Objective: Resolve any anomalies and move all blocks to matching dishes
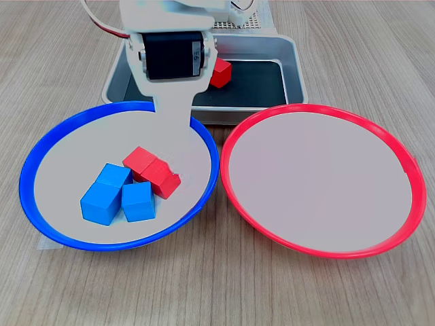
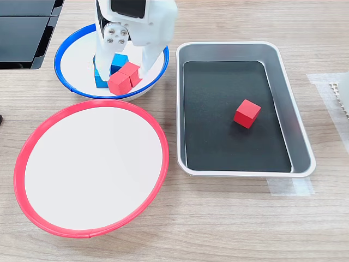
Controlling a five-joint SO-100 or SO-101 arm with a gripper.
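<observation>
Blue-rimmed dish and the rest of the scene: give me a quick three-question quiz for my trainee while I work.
1. How many red blocks lie in the blue-rimmed dish?
2. True or false: the red-rimmed dish holds no blocks.
3. The lone red block outside the dishes sits: A) in the metal tray; B) on the bare table; C) between the jaws.

Key: 1) two; 2) true; 3) A.
</observation>
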